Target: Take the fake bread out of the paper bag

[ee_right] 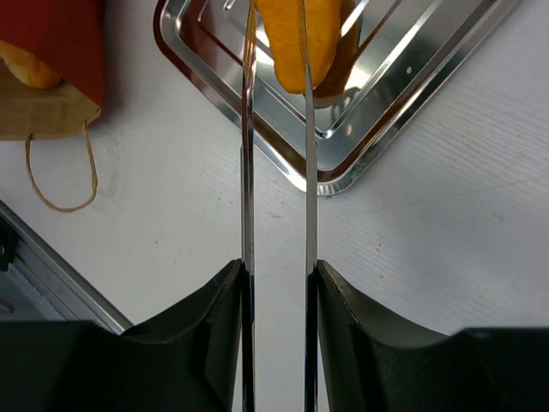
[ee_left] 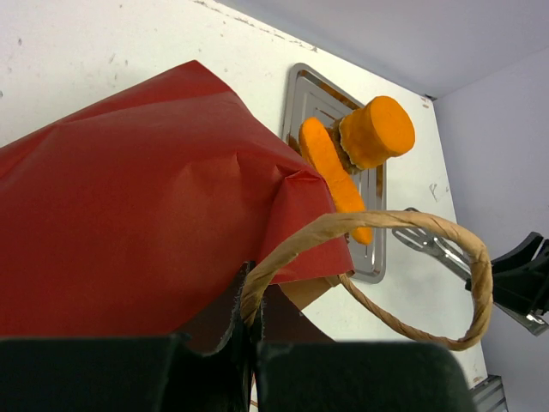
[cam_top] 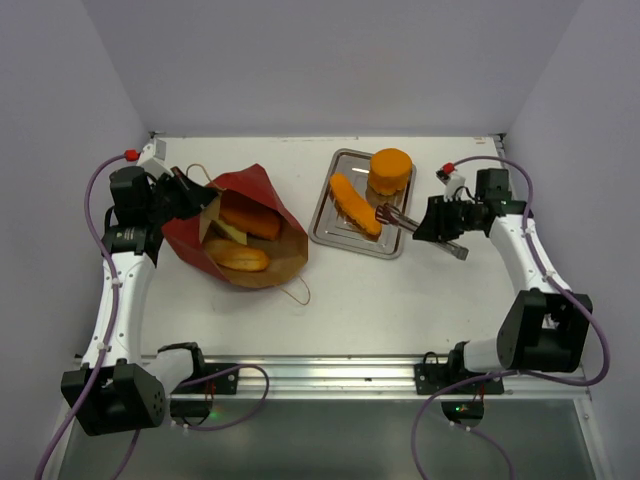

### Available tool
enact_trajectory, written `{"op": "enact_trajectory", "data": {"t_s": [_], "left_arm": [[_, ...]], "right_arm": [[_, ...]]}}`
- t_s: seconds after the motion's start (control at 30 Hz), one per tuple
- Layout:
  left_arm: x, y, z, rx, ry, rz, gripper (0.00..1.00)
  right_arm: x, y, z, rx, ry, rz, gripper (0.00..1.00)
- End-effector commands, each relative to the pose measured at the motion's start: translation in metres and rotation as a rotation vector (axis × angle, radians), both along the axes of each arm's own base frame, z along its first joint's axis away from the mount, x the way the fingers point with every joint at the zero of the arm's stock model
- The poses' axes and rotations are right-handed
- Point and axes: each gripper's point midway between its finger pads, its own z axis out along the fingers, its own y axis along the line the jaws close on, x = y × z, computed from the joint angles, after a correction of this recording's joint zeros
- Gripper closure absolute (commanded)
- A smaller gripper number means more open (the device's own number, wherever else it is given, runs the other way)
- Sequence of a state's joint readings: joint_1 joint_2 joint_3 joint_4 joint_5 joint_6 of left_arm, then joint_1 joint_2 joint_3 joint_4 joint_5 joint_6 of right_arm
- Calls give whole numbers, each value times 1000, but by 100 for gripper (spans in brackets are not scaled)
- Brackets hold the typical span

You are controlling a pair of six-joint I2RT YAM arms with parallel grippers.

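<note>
Left fingers (ee_left: pixel 111 378) together, pinching the paper bag (cam_top: pixel 262 190) at its rim by the cord handle; the bag lies mouth-open on the table (cam_top: pixel 380 300).

Right fingers (ee_right: pixel 210 326) clamped on metal tongs (ee_right: pixel 247 172), blades just right of the baguette (cam_top: pixel 355 205) on the tray (cam_top: pixel 335 230), beside the round bun (cam_top: pixel 390 170). The blades are empty.

Step, likely: depositing. At least two bread pieces (cam_top: pixel 240 256) lie in the bag. Next: reach into the mouth.

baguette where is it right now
In the top view the baguette lies on the metal tray, right of the paper bag, beside the round bun, its near end just left of the tongs' tips.
</note>
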State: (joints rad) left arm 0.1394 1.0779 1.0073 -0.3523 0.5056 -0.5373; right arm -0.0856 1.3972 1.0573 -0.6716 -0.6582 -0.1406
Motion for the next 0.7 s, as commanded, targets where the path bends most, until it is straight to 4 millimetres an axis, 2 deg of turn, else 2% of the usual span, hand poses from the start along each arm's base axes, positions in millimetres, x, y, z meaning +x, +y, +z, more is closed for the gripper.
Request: {"op": "enact_trajectory", "data": {"t_s": [0.0, 0.13, 0.17, 0.23, 0.27, 0.4, 0.53, 0.57, 0.63, 0.67], "left_arm": [[0, -3, 16, 10, -59, -35, 100], [-1, -3, 14, 16, -56, -39, 100], [-2, -3, 14, 17, -54, -38, 100], [-2, -3, 14, 21, -52, -38, 100], [-3, -2, 15, 24, -52, -38, 100], [-5, -2, 15, 33, -45, -39, 100], [-8, -4, 12, 34, -38, -57, 100], [-8, -4, 11, 35, -35, -59, 100], [-9, -5, 12, 36, -37, -61, 100], [-9, -5, 12, 34, -37, -62, 100]], "right_arm": [[-2, 17, 45, 3, -173, 190, 60], [-25, 53, 67, -29, -281, 428, 60], [-40, 71, 74, -45, -314, 540, 60], [-54, 87, 80, -71, -357, 639, 60], [-68, 103, 87, -72, -394, 713, 60], [-93, 128, 109, -91, -531, 875, 60], [-108, 150, 111, -159, -586, 974, 60], [-113, 162, 108, -203, -606, 1005, 60], [-111, 178, 103, -254, -625, 1020, 60], [-118, 193, 102, -267, -635, 1043, 60]]}}
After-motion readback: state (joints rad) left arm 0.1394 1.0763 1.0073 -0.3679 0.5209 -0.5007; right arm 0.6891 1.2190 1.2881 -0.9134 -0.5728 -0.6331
